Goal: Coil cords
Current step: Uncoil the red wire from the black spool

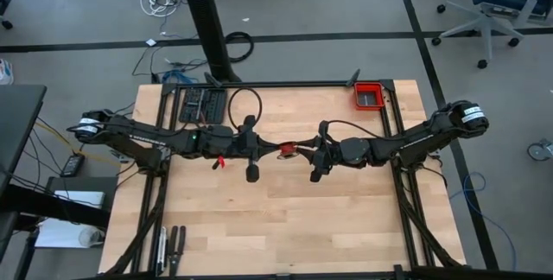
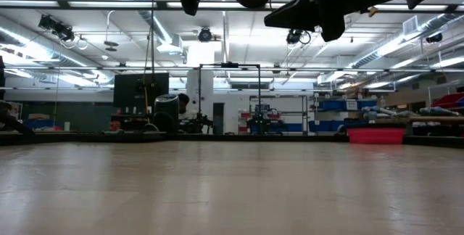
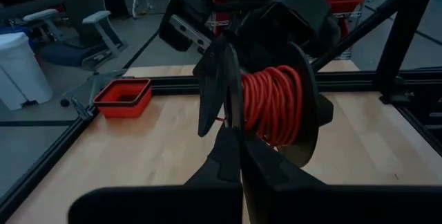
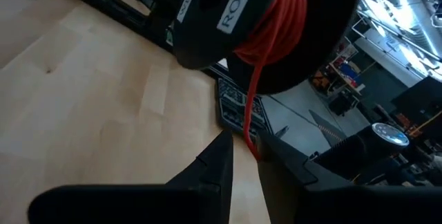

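Cord: thin, bright red cord (image 3: 273, 103), wound in many tight, ribbed turns around a spool; one loose strand (image 4: 253, 106) hangs straight down from the coil toward the right claw's fingers.
Spool: a black reel (image 3: 304, 99) with round, flat, smooth flanges either side of the red windings; white lettering shows on one flange in the right wrist view. It is held up in the air over the middle of the surface, between the two claws.
Left claw: the left claw (image 3: 235, 124) meets the reel from the left arm's side; its dark, tapered fingers are drawn together, with a bit of red showing at their tips, but whether they pinch the cord cannot be told.
Right claw: the right claw (image 4: 243, 144) sits just below the reel; its two pointed black fingers stand slightly apart, with the hanging strand running down between them.
Surface: a pale wooden butcher-block surface (image 1: 285, 219) with visible plank seams, framed by black metal rails.
Other items: a red rectangular bin (image 1: 369, 96) at a far corner; a black cable loop (image 1: 244, 105) arching from the left arm's wrist.
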